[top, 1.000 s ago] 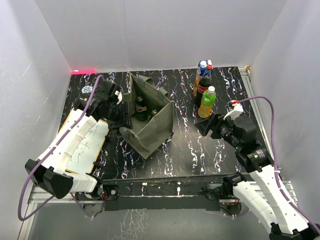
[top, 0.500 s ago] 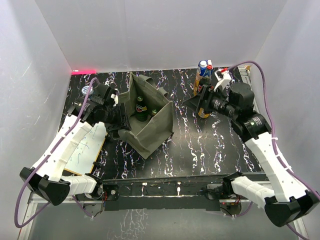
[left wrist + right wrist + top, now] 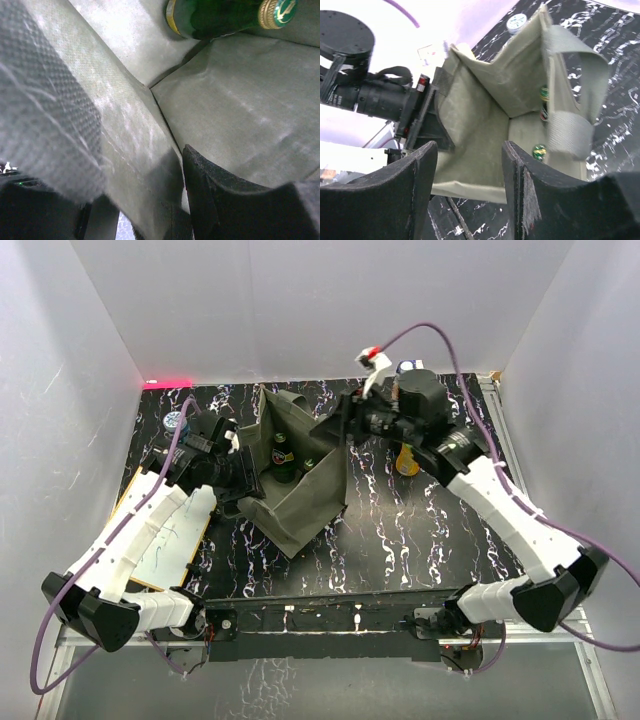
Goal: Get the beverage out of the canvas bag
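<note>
left gripper [image 3: 246,482] is pinching the left wall of the canvas bag [image 3: 310,498], which props the mouth open. right gripper [image 3: 470,187] hangs above the bag's right rim, fingers spread and empty. the green bottle [image 3: 282,454] stands inside the bag, toward its far side. i'd come straight down into the mouth, dodge the strap handle [image 3: 570,132], and take the neck.

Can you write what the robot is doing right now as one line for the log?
left pincer: shut on canvas bag wall | right pincer: open, empty, above bag's right rim | green bottle: in bag, not grasped
</note>
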`<action>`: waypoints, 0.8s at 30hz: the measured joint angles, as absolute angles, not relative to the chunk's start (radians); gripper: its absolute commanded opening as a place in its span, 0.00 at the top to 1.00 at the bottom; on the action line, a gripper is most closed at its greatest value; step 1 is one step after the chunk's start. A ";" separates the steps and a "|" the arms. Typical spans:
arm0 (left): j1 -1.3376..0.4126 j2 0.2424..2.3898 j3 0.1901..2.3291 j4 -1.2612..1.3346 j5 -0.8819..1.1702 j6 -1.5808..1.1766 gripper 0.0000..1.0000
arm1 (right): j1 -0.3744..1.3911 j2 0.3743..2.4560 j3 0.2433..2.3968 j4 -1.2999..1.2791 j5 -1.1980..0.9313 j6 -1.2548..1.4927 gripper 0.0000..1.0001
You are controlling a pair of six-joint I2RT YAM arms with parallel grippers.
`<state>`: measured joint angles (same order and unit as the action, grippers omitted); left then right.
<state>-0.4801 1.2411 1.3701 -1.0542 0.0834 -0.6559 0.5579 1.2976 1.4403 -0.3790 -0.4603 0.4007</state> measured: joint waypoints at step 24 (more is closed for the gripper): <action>-0.480 1.259 1.316 -0.991 0.034 -0.500 0.54 | 0.796 1.900 1.842 -0.570 -0.084 0.262 0.53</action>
<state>-0.4801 1.2594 1.3159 -0.9905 0.0341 -0.4995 0.7963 1.9003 1.8423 -0.5701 -0.0837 0.2615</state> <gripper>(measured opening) 0.461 0.469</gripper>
